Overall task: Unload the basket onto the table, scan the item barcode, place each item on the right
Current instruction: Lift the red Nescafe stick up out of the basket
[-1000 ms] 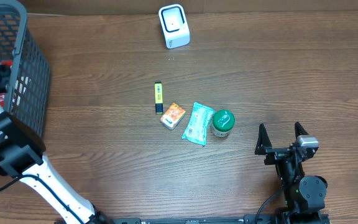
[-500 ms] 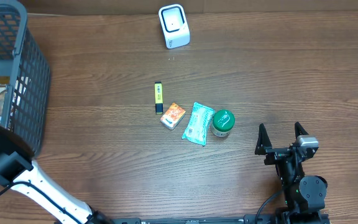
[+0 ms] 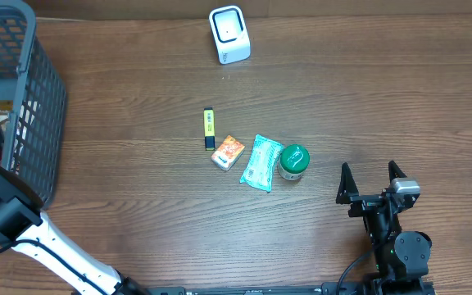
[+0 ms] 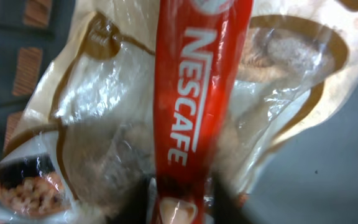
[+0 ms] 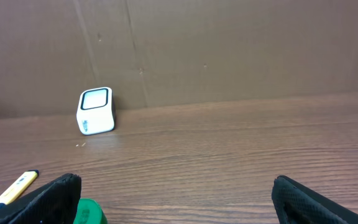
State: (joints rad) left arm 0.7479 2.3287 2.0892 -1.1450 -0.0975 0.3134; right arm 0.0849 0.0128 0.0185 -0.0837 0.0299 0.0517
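Since the left gripper is now found lower at the left edge of the overhead frame than a second ago, down inside the grey basket, a drop-off is judged under way. A red Nescafe sachet is seen between its dark fingers, over a clear snack packet; whether it is gripped or freed cannot be told. The right gripper is kept wide open and empty at lower right. The teal pouch and green-lidded jar are left unmoved at centre, well apart from the white scanner, so further scans are judged outstanding.
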